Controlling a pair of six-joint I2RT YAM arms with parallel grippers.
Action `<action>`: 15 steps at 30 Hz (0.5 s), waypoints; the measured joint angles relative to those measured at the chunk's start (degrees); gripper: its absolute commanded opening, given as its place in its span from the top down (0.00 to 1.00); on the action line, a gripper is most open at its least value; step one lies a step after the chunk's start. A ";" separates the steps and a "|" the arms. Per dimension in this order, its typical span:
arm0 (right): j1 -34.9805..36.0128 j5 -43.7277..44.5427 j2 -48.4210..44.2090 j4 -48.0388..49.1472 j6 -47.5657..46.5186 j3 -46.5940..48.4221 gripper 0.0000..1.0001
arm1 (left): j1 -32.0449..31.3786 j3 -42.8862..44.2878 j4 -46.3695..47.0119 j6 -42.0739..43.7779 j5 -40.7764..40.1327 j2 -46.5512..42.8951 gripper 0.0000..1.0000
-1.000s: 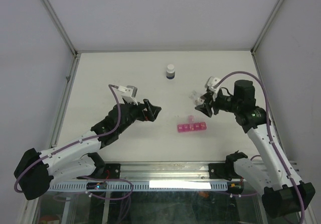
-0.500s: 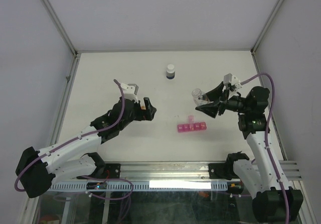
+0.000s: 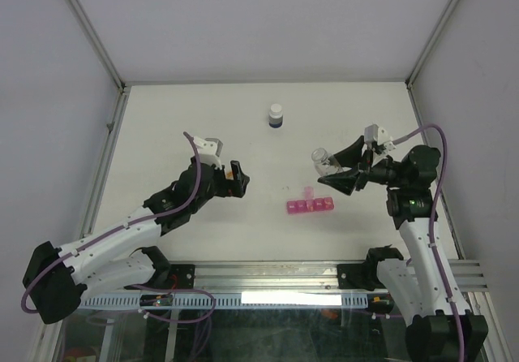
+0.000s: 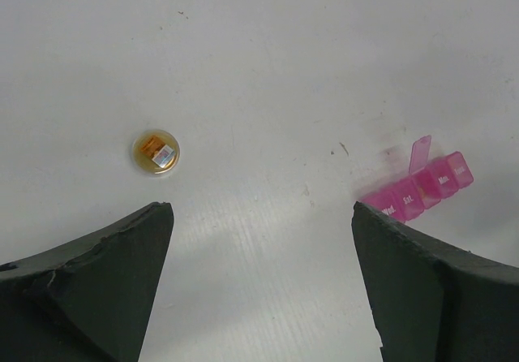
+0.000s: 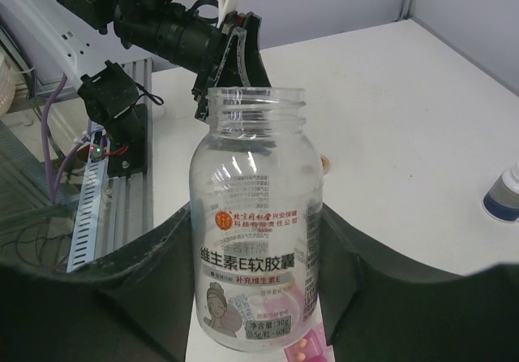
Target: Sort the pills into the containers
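Note:
The pink pill-organizer strip lies on the table mid-right with one lid standing open. It also shows in the left wrist view. In the right wrist view its edge holds small pale pills. My right gripper is shut on the clear uncapped vial and holds it above the table, right of and above the strip. No pills show inside the vial. My left gripper is open and empty, left of the strip. The orange cap lies on the table beside it.
A dark bottle with a white cap stands at the back centre and also shows in the right wrist view. White walls and metal frame rails bound the table on the left, back and right.
My right gripper has lifted the vial up and to the right. My left gripper has drawn back slightly; the orange cap still lies on the table.

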 measured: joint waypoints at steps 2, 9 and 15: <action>-0.37 -0.09 -0.94 -0.44 -0.02 -0.39 1.00 | 0.00 0.00 0.48 0.15 0.02 0.96 0.05; -1.62 0.59 -1.36 -4.63 -5.79 -0.76 1.00 | 0.00 0.00 0.42 0.15 0.63 4.20 0.05; -2.05 1.97 1.29 -7.45 -10.73 -0.76 1.00 | 0.00 0.00 0.44 0.15 0.94 4.20 0.05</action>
